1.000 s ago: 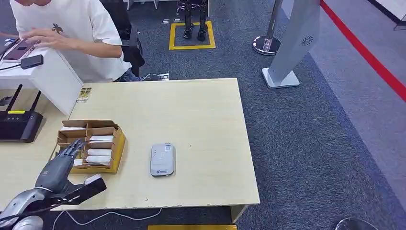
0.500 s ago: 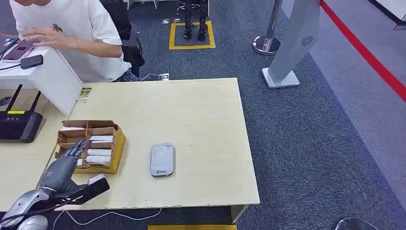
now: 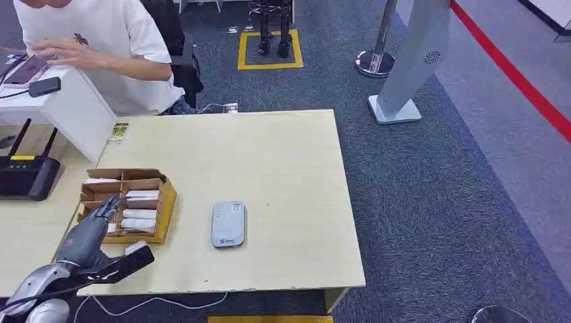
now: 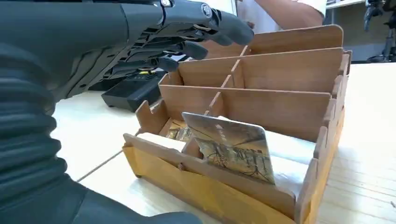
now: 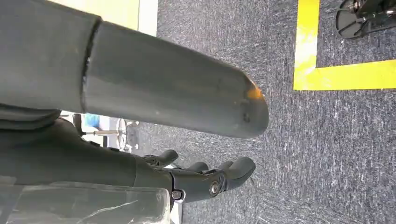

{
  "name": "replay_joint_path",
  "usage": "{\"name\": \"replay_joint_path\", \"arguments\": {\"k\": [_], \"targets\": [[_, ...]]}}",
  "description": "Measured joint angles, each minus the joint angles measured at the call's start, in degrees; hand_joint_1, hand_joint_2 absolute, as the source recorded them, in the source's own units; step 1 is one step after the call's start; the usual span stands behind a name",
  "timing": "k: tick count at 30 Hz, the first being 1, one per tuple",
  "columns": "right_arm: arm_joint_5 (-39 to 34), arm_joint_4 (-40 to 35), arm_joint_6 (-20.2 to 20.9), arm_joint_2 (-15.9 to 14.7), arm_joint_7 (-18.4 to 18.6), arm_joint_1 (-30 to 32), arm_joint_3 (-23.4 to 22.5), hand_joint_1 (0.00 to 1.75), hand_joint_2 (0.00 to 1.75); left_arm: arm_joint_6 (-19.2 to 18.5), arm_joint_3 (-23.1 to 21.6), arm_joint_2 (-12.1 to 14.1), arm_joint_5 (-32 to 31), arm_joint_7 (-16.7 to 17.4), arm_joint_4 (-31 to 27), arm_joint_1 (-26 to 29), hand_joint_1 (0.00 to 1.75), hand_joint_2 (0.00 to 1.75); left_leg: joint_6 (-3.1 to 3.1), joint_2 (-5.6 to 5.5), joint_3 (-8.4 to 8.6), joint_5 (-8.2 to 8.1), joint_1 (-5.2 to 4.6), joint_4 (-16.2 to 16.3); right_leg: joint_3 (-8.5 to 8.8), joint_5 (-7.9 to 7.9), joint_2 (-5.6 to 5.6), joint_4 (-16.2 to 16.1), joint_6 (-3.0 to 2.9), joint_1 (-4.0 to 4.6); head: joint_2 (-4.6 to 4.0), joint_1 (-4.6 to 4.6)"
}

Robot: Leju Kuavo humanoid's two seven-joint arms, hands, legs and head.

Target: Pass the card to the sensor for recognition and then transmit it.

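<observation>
- Wooden card box (image 3: 163,202) sits on the table (image 3: 283,161) directly ahead of the left hand (image 3: 91,225) — the hand hovers over the box's near end with its fingers (image 4: 219,29) stretched forward, apart, and holding nothing.
- Leaning in the nearest compartment, just below and beyond the fingertips, is a printed card (image 4: 229,147); it stands tilted against a divider, its long edge running across the hand's reach, not along it, with the top edge free above the box's front wall.
- White card stacks (image 3: 138,219) lie in the compartments just beyond the hand, on its thumb side.
- Judged from these views, the coming move depends on that gap: the fingers are above the card's upper edge and not touching it, so the hand would need to drop and close across the card's thin faces.
- Grey sensor (image 3: 228,224) lies flat on the table well off to the hand's thumb side, apart from the box — the card's likely next stop.
- Far from the table, the right hand (image 5: 205,179) hangs over the carpet (image 5: 327,154), fingers held out straight and open and holding nothing; the left hand is plainly the nearer one.
</observation>
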Motion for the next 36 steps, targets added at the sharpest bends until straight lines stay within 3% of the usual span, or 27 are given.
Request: {"name": "replay_joint_path", "arguments": {"k": [17, 18, 19, 36], "targets": [[0.1, 0.0, 0.0, 0.0, 0.2, 0.0, 0.4, 0.00, 0.00, 0.0, 0.0, 0.0, -1.0, 0.8, 3.1, -2.9, 0.00, 1.75, 0.00, 0.00, 0.00, 0.00, 0.00, 0.0, 0.00, 0.00, 0.00, 0.0, 0.00, 0.00, 0.02, 0.02], [0.1, 0.0, 0.0, 0.0, 0.2, 0.0, 0.4, 0.00, 0.00, 0.0, 0.0, 0.0, -1.0, 0.8, 3.3, -3.0, 0.23, 1.75, 0.00, 0.00, 0.00, 0.00, 0.00, 0.0, 0.00, 0.00, 0.00, 0.0, 0.00, 0.00, 0.00, 0.00], [0.1, 0.0, 0.0, 0.0, 0.2, 0.0, 0.4, 0.00, 0.00, 0.0, 0.0, 0.0, -1.0, 0.8, 3.3, -3.1, 1.75, 1.75, 0.00, 0.00, 0.00, 0.00, 0.00, 0.0, 0.00, 0.00, 0.00, 0.0, 0.00, 0.00, 0.00, 0.00], [0.0, 0.0, 0.0, 0.0, 0.2, 0.0, 0.4, 0.00, 0.00, 1.0, 0.0, -0.5, -0.8, 0.6, 3.6, -3.3, 1.75, 1.75, 0.00, 0.00, 0.00, 0.00, 0.00, 0.0, 0.00, 0.00, 0.00, 0.0, 0.00, 0.00, 0.00, 0.00]]}}
